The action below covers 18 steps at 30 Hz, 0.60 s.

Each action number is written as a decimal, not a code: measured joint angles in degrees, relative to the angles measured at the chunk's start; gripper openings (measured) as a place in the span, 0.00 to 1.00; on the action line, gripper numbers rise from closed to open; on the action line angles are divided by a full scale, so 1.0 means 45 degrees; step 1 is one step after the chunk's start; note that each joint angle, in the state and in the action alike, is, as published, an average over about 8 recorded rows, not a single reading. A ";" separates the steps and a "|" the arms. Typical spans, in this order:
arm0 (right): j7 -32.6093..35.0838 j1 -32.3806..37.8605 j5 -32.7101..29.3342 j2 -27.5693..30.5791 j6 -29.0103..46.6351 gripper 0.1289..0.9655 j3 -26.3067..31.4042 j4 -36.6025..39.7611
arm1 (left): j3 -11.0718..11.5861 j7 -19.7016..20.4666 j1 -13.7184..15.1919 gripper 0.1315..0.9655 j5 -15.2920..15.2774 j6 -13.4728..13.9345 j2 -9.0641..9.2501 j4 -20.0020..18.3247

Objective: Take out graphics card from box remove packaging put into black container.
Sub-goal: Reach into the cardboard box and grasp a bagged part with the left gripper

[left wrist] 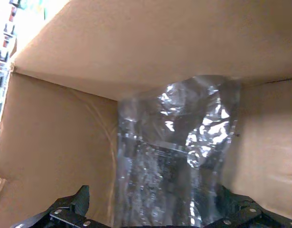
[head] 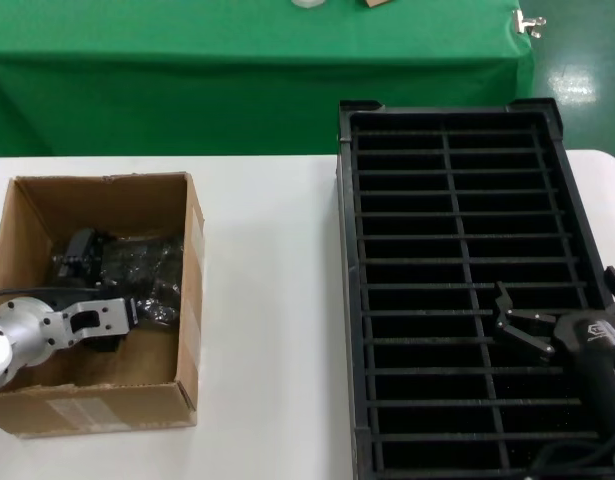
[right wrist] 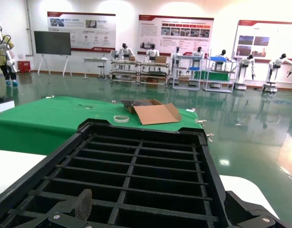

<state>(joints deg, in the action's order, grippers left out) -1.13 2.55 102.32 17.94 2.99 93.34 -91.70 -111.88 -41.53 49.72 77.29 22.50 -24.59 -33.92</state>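
We see one crinkly grey anti-static bag [left wrist: 176, 156] in one brown cardboard box [head: 32, 205], left gripper [left wrist: 155, 213] jaws released around it; right gripper [head: 517, 325] jaws released over one black slotted plastic tray [head: 349, 300].

Box [head: 97, 300] left of black container [head: 457, 290]; packaging [head: 137, 265] apparently inside box.

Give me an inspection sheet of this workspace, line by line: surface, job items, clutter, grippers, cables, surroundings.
Surface: white table.
Job's things: cardboard box on the robot's left, holding the graphics card inside its grey bag; black container on the right, slots look empty.
Clutter: nothing seen on the white table.
Grippers: left gripper inside the box, fingers open either side of the bag; right gripper open above the container.
Cables: a black cable along the left arm.
Surroundings: green-covered table behind, with a tape roll and another cardboard box.
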 joint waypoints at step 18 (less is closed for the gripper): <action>0.0000 0.0000 0.0000 0.0000 0.0000 1.00 0.0000 0.0000 | 0.1320 -0.4114 -0.0063 0.70 0.2199 -0.0860 0.0552 0.0718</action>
<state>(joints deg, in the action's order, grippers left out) -1.13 2.55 102.31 17.94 2.99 93.34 -91.70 -105.94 -60.04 49.44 87.19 18.63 -22.10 -30.69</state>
